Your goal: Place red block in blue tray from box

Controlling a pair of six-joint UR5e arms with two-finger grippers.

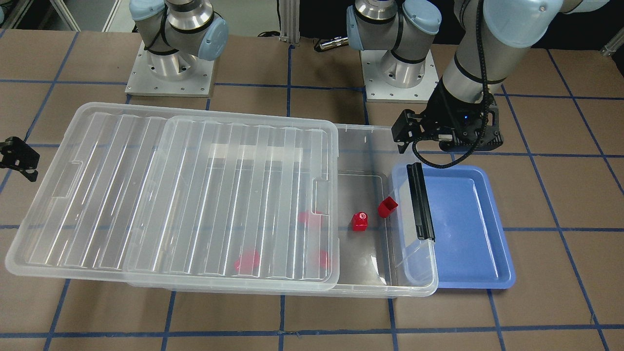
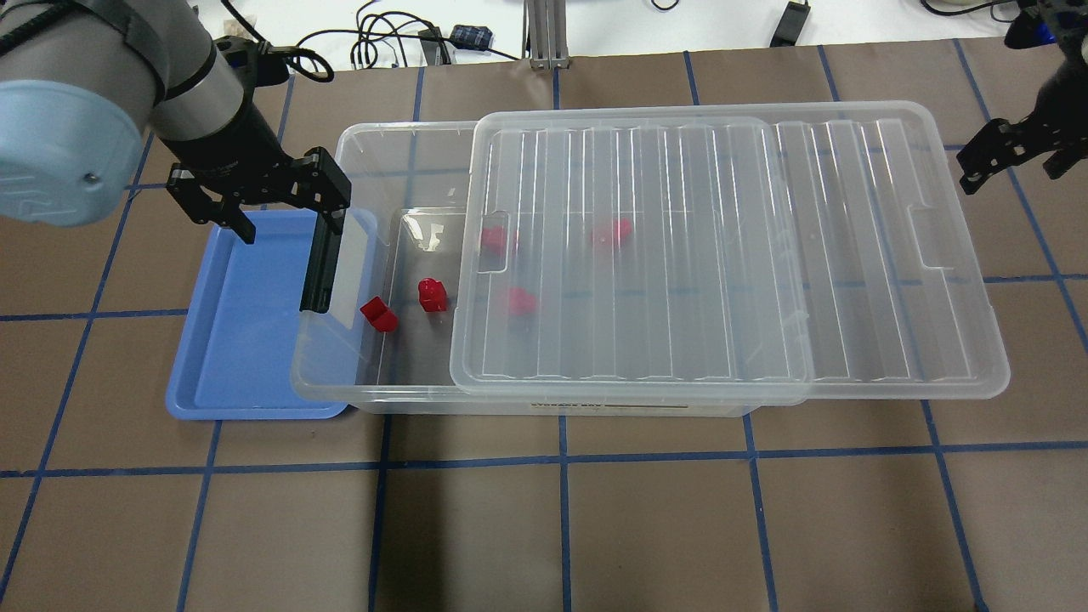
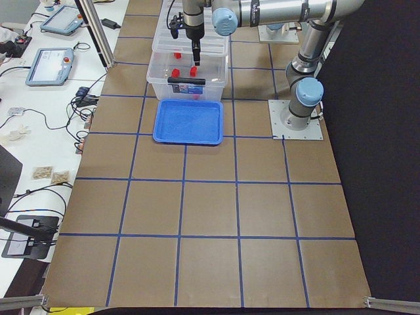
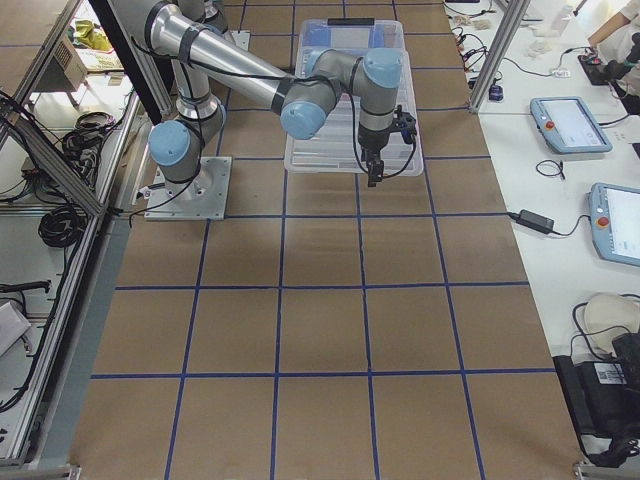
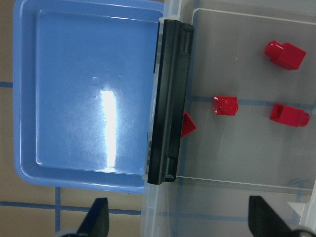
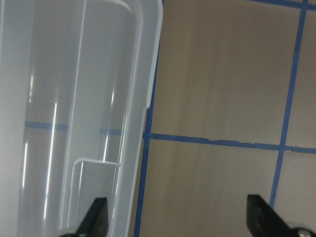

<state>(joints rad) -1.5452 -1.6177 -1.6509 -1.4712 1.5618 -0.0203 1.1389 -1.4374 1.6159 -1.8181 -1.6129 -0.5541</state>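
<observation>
While the lid (image 2: 731,255) sits slid toward the robot's right, the box (image 2: 595,406) is uncovered at its latch end. Red block (image 2: 433,294) stands on the box floor in that uncovered part, near an angular red block (image 2: 378,314) but apart from it. Blue tray (image 2: 246,340) lies just beside the latch end. Left gripper (image 2: 287,214) hovers above the black latch bar (image 2: 321,263), fingers spread. Right gripper (image 2: 1017,160) is likewise spread, off the lid's far end

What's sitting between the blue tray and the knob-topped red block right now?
The overhead view shows the end wall of the box with its black latch bar, then an angular red block.
</observation>
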